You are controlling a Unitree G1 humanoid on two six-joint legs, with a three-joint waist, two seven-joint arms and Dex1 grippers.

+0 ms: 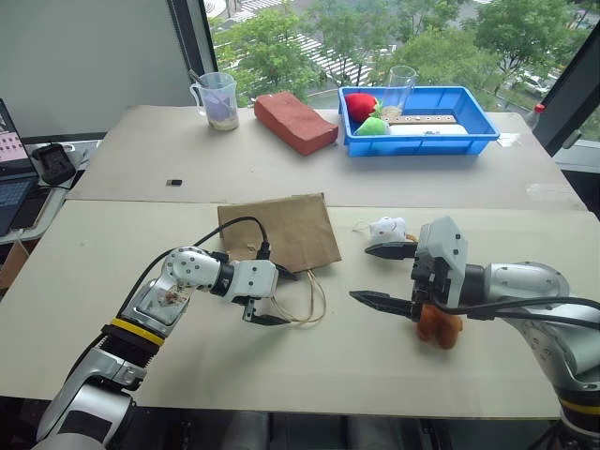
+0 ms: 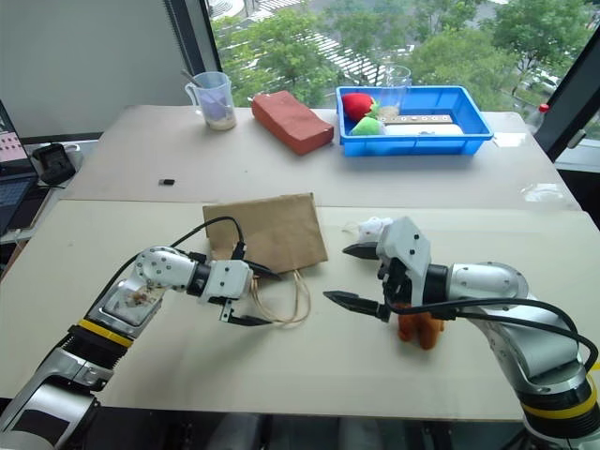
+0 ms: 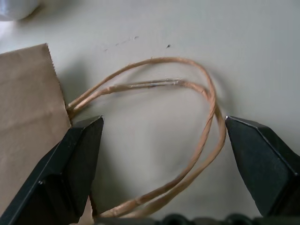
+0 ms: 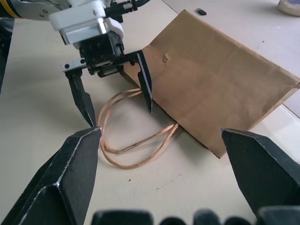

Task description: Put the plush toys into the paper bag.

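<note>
The flat brown kraft paper bag (image 1: 280, 230) lies on the table, its pale cord handles (image 3: 197, 122) between the left gripper's (image 1: 265, 310) spread fingers — nothing grasped. Beside the bag, the right gripper (image 1: 382, 275) gapes empty between the white plush (image 1: 387, 228) and the reddish-brown plush (image 1: 439, 326).

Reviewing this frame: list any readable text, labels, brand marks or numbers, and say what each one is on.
None can be read.
paper bag: plain brown, no print seen.
measuring cup: marks on its side, too small to read.
red block: no lettering seen.
blue tray: a pale strip with dark dots inside, nothing legible.
laptop screen: too blurred to read.
</note>
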